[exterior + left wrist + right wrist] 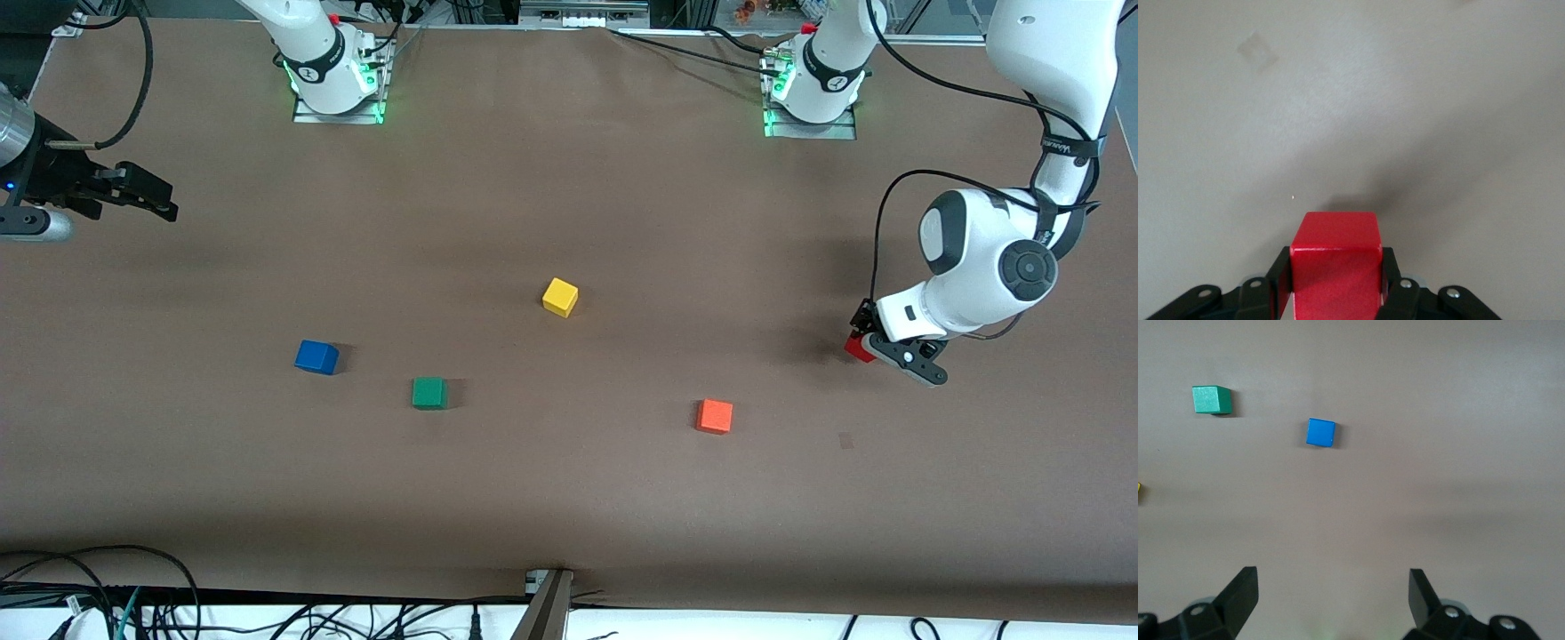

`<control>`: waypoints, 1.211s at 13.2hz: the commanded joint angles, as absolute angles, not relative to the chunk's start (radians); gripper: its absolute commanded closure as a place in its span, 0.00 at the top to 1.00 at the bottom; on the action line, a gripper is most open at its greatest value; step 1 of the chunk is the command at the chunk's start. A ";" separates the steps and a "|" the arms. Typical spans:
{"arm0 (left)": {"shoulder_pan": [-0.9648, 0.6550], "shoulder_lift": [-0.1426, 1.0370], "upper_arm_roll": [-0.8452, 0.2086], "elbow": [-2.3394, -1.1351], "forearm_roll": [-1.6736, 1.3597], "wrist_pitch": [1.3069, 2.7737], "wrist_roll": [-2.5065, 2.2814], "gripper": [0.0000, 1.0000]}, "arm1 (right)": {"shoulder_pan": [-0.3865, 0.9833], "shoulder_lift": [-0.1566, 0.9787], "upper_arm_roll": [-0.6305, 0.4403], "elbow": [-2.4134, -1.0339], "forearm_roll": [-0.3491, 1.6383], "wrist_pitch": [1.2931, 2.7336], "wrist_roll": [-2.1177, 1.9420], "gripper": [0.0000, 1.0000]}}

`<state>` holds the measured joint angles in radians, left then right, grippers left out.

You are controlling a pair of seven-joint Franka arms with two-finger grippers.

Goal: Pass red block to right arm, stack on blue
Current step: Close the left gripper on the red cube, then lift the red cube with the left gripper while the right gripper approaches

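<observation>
The red block [856,348] sits between the fingers of my left gripper [866,347], low over the table toward the left arm's end. In the left wrist view the gripper [1335,283] is shut on the block [1335,248], with a black finger [1279,283] against each side. I cannot tell whether the block touches the table. The blue cube [316,356] lies on the table toward the right arm's end, and it also shows in the right wrist view [1320,432]. My right gripper [156,197] is open and empty, up in the air at the right arm's end; the right wrist view shows it [1331,587] wide apart.
A green cube [429,392] lies beside the blue one, a little nearer the front camera. A yellow cube [560,296] sits mid-table. An orange cube [715,415] lies between the green cube and the left gripper. Cables run along the table's near edge.
</observation>
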<state>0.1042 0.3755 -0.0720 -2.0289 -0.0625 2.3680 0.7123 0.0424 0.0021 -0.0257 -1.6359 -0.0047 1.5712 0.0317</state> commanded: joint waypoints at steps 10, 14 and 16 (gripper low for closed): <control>0.089 0.408 -0.158 -1.820 -0.661 1.958 1.437 0.00 | 0.052 -0.005 -0.018 -1.624 -0.009 1.557 0.044 1.00; 0.087 0.468 -0.251 -1.714 -0.849 1.810 1.503 0.00 | 0.054 -0.005 -0.018 -1.623 -0.008 1.555 0.046 1.00; 0.089 0.511 -0.326 -1.700 -0.952 1.809 1.531 0.00 | 0.054 0.001 -0.020 -1.621 -0.006 1.554 0.037 1.00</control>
